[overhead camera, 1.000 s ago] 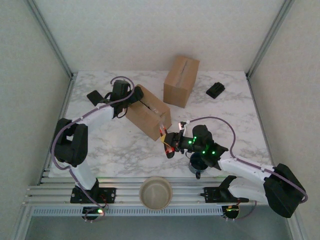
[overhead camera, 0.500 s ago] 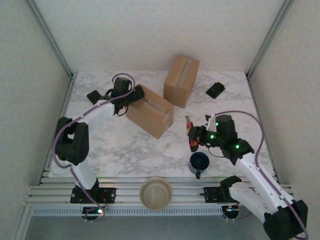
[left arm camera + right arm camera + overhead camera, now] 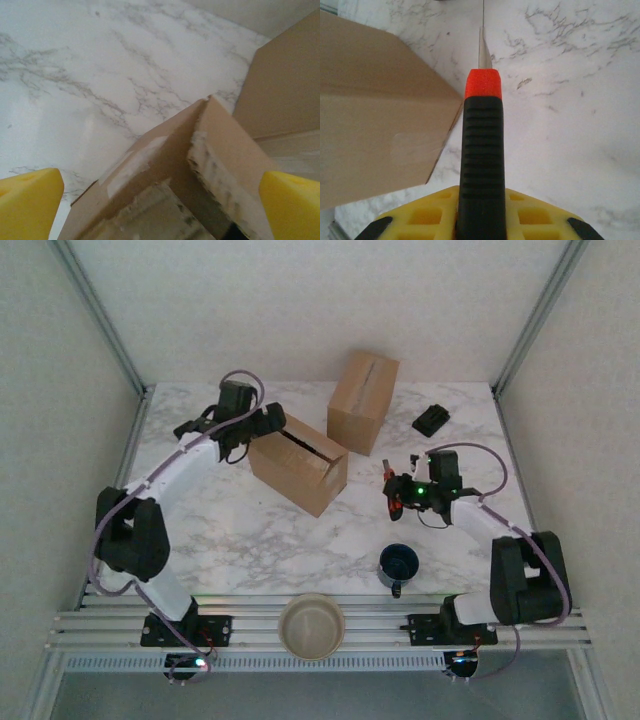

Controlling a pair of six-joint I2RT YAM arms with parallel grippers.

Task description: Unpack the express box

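1. One marble table [image 3: 230, 540] carries the whole scene, with two robot arms mounted at its near edge.
2. Two cardboard boxes sit toward the back. The opened box [image 3: 300, 468] lies at an angle left of centre with a dark slit along its top. What it holds cannot be made out. The taller box [image 3: 362, 400] stands upright just behind it.
3. The left claw [image 3: 262, 425] is spread wide at the opened box's far-left end. Its yellow fingertips [image 3: 27, 200] straddle a torn corner flap [image 3: 210, 150].
4. One pale bowl [image 3: 311, 625] rests on the front rail between the arm bases.
5. One dark blue mug [image 3: 398, 565] stands on the marble, near the right arm.
6. The right claw [image 3: 397, 495] is clamped on one knife [image 3: 481, 150], which has a black ribbed handle and a red collar, blade pointing away.
7. One small black item [image 3: 431, 420] lies at the back right.
8. A second ago the knife was at the opened box's near end, beside the mug. It is now off to the right, well apart from that box, which has itself turned slightly.
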